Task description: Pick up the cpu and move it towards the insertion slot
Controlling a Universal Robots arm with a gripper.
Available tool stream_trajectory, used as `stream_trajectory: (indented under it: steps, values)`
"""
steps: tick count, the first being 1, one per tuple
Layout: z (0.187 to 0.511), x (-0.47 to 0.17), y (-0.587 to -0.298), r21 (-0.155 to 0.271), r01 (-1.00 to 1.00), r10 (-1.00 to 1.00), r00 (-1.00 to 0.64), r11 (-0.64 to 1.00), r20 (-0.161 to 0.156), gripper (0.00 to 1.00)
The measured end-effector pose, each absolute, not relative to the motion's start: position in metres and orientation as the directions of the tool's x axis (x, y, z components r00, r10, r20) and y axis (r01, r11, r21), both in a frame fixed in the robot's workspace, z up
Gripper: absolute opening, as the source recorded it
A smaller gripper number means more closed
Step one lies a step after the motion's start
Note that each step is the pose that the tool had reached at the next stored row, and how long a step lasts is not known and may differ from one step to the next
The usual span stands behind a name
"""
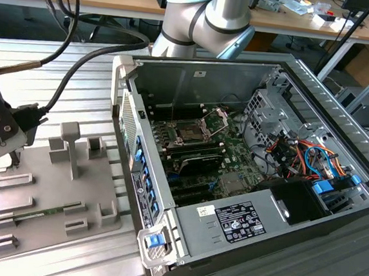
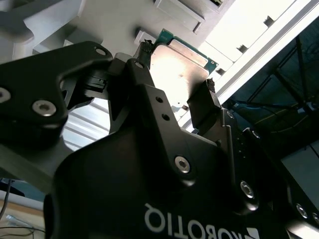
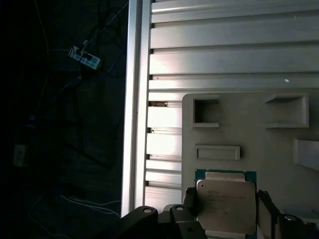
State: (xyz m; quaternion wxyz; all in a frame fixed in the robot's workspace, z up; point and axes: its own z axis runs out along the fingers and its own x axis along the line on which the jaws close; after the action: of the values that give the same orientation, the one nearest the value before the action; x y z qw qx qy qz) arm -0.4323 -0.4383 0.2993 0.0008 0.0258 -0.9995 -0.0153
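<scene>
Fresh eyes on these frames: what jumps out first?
The open computer case dominates the exterior view's right, with the insertion slot on its green motherboard. In the first wrist view, the cpu sits right at the gripper, near the grey tray's edge.

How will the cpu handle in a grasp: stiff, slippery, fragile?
Probably stiff: the cpu is a flat plate with what looks like a metal lid. Likely light, being thin. Its smooth edges may slip, since the pincer holds it only by two opposite sides.
</scene>
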Motion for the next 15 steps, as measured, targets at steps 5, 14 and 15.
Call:
stream_trajectory:
  steps: [5,14,15]
  values:
    - [0.3030,-0.4322,-0.4383,0.031,-0.052,-0.052,-0.999,0.998,0.001,0.55]
    - [0.3088,-0.4322,-0.4383,0.031,-0.052,-0.052,-0.999,0.998,0.001,0.55]
    - [0.3093,-0.4323,-0.4383,0.031,-0.052,-0.052,-0.999,0.998,0.001,0.55]
